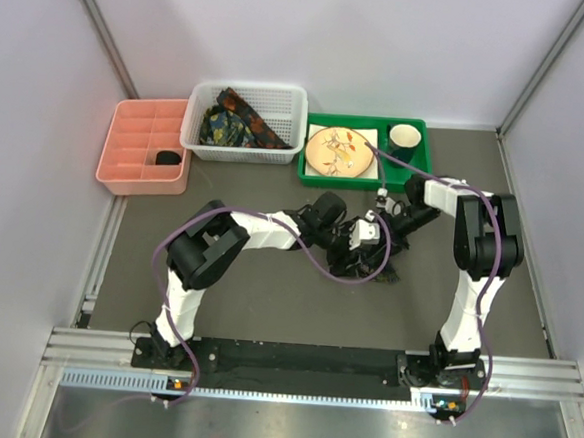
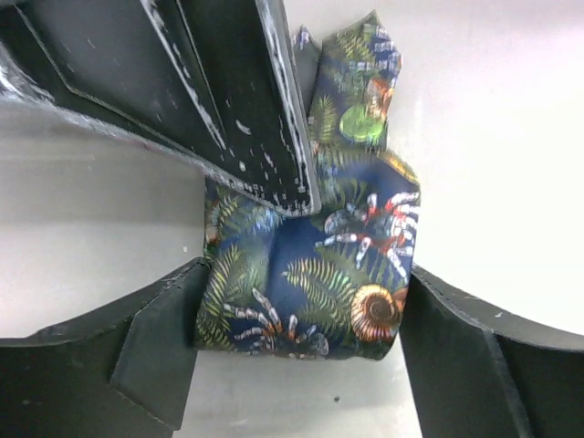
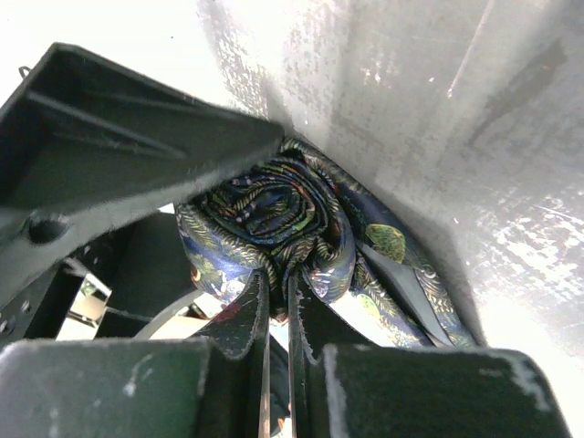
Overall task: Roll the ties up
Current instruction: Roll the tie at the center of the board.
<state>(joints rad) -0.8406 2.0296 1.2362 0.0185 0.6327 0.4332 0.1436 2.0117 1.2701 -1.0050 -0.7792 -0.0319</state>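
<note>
Left arm (image 1: 210,251): elbow bent high, forearm reaching right toward the middle.
Left pincer (image 2: 301,301): jaws spread wide, one finger either side of the tie (image 2: 310,265).
Right arm (image 1: 481,240): upright, forearm angled left and down.
Right pincer (image 3: 276,306): fingers almost together, pinching a fold of the tie.
Pincers: close together, facing each other.

Two arms: left arm (image 1: 210,248), right arm (image 1: 481,242). One rolled tie (image 2: 310,283), centre. One white basket (image 1: 246,87), far; ties (image 1: 228,126) inside, count unclear. One pink divided tray (image 1: 138,133), far left. One green tray (image 1: 422,160), far right: one plate (image 1: 339,150), one cup (image 1: 405,137).
</note>
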